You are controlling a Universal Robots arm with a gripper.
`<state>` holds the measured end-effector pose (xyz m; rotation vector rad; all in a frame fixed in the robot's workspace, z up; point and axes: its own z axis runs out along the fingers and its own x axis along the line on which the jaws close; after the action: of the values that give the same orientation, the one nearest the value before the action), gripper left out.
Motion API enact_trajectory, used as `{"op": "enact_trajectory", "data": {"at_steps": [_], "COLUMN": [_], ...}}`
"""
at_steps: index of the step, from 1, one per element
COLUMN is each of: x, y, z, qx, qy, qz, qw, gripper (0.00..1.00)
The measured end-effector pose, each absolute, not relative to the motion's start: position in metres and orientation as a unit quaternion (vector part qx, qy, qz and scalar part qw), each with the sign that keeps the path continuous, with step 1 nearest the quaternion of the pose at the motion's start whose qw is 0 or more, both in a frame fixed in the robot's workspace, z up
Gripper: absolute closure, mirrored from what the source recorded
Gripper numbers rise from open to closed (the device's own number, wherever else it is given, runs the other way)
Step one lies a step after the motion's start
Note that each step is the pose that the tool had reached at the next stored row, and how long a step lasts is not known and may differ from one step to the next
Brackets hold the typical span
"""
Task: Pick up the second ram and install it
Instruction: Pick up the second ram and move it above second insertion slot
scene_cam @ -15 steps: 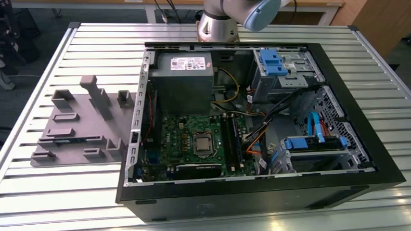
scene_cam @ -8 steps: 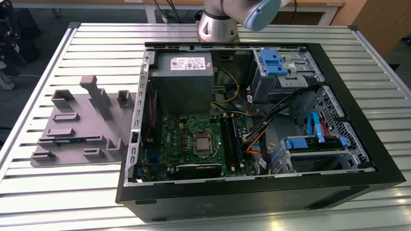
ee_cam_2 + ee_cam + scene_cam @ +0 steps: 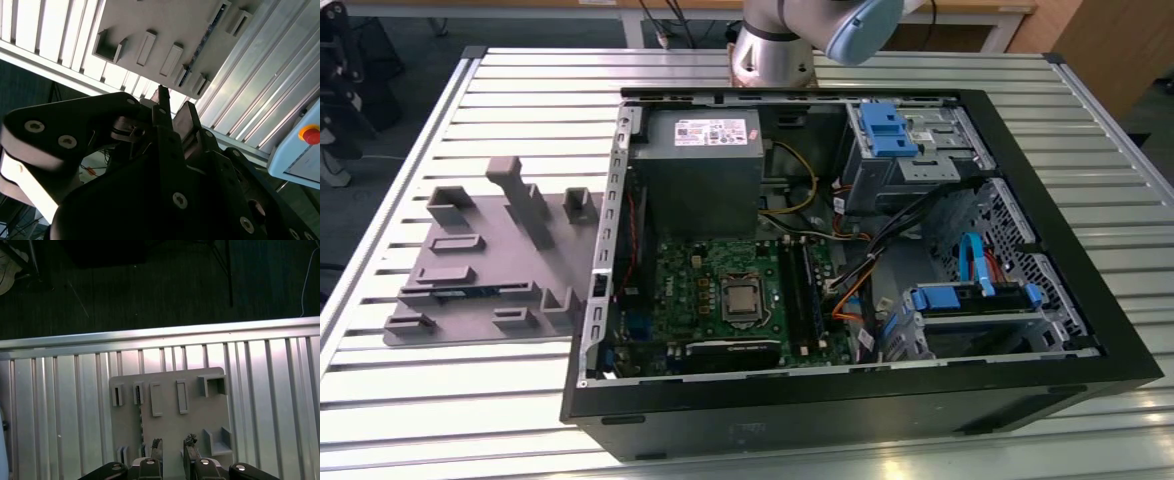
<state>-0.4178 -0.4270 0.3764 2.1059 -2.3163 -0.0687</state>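
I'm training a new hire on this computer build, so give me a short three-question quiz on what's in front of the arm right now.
1. True or false: the computer case lies with its side open.
2. The memory stick sits: A in the gray tray, B in the jaws, C inside the case.
3. Fill in: the tray rests on a slatted metal ____.
Key: 1 true; 2 A; 3 table.

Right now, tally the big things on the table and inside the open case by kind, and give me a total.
Gray holder tray: 1
Black computer case: 1
Green motherboard: 1
Gray power supply: 1
Total: 4
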Motion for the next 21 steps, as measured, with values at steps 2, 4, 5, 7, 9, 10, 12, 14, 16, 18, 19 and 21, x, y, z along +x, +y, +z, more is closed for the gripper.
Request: {"op": "enact_trajectory", "data": {"at_steps": [2,4,5,7,9,10,12,14,16,18,19,21], "x": [-0.4178,-0.4178,-0.4178,-0.4178,-0.4178,-0.4178,-0.4178,-0.4178,-0.4178,-0.4178,-0.4178,-0.4178], "y": [-0.4270,-0.4270,-0.4270,-0.4270,-0.4270,-0.4270,-0.4270,-0.4270,-0.4270,-0.4270,-0.4270,-0.4270], "z": [0.3759,0.3754,0.3751,0.3747,0.3743,0.3740,0.3736,0.3732,0.3727,0.3722,0.3719,0.3714], "qx": [0.673,0.673,0.673,0.673,0.673,0.673,0.673,0.673,0.673,0.673,0.673,0.673], "qy": [-0.740,-0.740,-0.740,-0.740,-0.740,-0.740,-0.740,-0.740,-0.740,-0.740,-0.740,-0.740], "qz": [-0.022,-0.022,-0.022,-0.022,-0.022,-0.022,-0.022,-0.022,-0.022,-0.022,-0.022,-0.022], "qw": [0.005,0.005,0.005,0.005,0.005,0.005,0.005,0.005,0.005,0.005,0.005,0.005], "gripper": [0.69,0.69,0.69,0.69,0.69,0.69,0.69,0.69,0.69,0.69,0.69,0.69]}}
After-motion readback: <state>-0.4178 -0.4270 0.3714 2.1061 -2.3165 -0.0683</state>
